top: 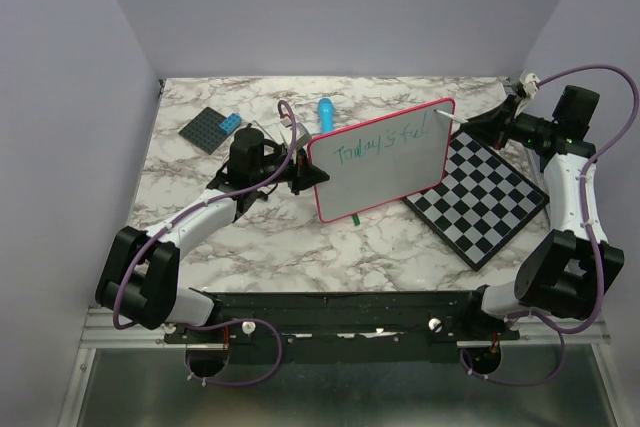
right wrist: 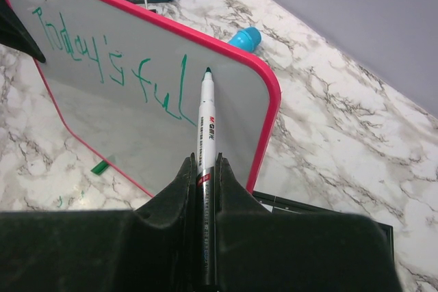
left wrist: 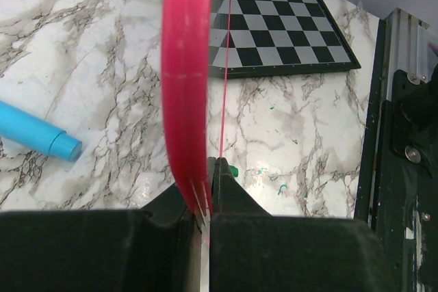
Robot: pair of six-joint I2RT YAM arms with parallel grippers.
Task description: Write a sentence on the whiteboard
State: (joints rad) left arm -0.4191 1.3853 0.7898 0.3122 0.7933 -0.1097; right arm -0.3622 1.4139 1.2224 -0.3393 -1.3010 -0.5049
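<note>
- Pinching left rim of whiteboard [top: 380, 162] w/ left fingers [top: 306, 173]; pressed tight on the pink edge, seen edge-on in left wrist view.
- Holding board up off the marble surface [top: 300, 247], tilted, white face turned up and toward the right arm; roughly mid-scene.
- In top view, covering far-left corner of chessboard [top: 485, 197] w/ board's right end.
- Reads "Today's ful": sentence [top: 385, 142] in green handwriting, one line across upper part of board; lower part of face blank.
- Gripping marker [right wrist: 205, 117] w/ right fingers [right wrist: 205, 169], closed on its barrel; white body, dark tip aimed at board.
- Tip at board face just right of last "l", near top-right corner; can't tell if actually touching.
- Lying flat on surface, right of board: chessboard, black & white squares, set at an angle.
- Beyond board's far edge: blue toy microphone, lying alone.
- Farther left, near far-left of surface: dark stud plate [top: 205, 130] w/ small blue brick [top: 230, 124] on top.
- Poking out below board's near edge: small green piece [top: 355, 217], resting on surface.
- Scattered on marble close by: few small green marks [left wrist: 280, 189].
</note>
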